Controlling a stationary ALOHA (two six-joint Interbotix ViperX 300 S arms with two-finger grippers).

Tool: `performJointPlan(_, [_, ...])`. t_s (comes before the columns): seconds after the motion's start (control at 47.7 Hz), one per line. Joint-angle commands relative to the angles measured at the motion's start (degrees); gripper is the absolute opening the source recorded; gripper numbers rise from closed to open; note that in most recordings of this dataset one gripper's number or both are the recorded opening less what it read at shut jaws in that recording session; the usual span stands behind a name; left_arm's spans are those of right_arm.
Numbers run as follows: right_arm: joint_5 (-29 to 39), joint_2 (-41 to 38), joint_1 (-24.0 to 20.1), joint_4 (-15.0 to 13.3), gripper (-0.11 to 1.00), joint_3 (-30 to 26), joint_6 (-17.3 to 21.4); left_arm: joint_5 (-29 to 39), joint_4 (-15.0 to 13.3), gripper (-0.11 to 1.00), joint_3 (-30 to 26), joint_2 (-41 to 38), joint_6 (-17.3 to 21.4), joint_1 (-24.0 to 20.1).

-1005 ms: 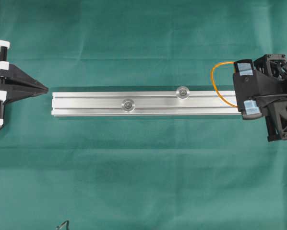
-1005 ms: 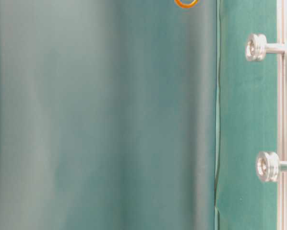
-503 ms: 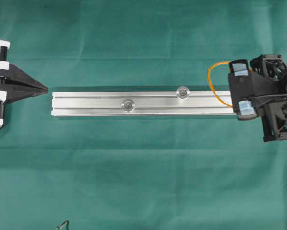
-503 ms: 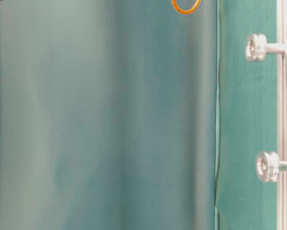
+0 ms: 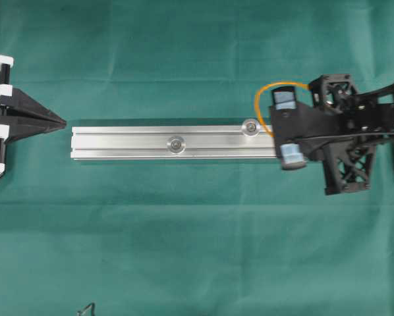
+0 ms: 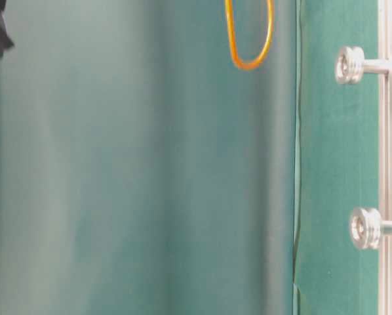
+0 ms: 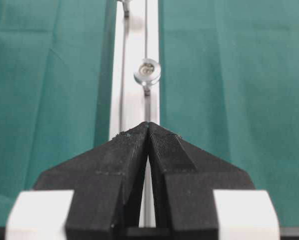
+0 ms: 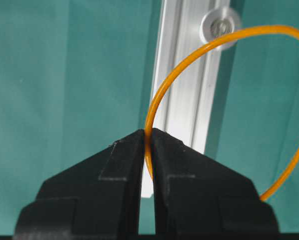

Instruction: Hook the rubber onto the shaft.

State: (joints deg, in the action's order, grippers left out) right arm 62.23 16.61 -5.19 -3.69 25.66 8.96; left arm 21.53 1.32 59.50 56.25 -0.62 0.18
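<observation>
cloth (image 5: pixel 197 237): green, covers table, creased | rail (image 5: pixel 131 143): silver, lies lengthwise mid-cloth | dark wire tip (image 5: pixel 86 308): at cloth's bottom edge

The rubber (image 5: pixel 261 105) was a thin orange band, a closed loop. It was pinched between black tips and hung in the air over the right end of the silver rail (image 5: pixel 174 143). The loop (image 8: pixel 189 70) bulged out toward the far side. Its curve sat just beside the right shaft (image 5: pixel 251 127), a small round silver peg on the rail.
</observation>
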Motion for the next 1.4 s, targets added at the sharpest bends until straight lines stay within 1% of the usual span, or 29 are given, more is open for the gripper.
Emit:
performJointPlan(0.0, [-0.4,-1.0,0.2,-0.5,0.07,-2.9,-0.1,-0.4,0.1,0.0,-1.6,-0.4,0.1,0.1])
performJointPlan(0.272, [-0.4,-5.7,0.7,-0.8,0.07,-7.9,-0.3,-0.4,0.2,0.0,-1.6,-0.4,0.1,0.1])
performJointPlan(0.503, [-1.3,-7.9,0.9,-0.8,0.07,-10.5,-0.4,-0.4,0.2,0.0,-1.6,-0.4,0.0,0.1])
performJointPlan(1.382, [-1.4,-8.4,0.9,-0.7,0.07,-10.5,0.1,-0.3,0.2,0.0,-1.5,-0.4,0.0,0.1])
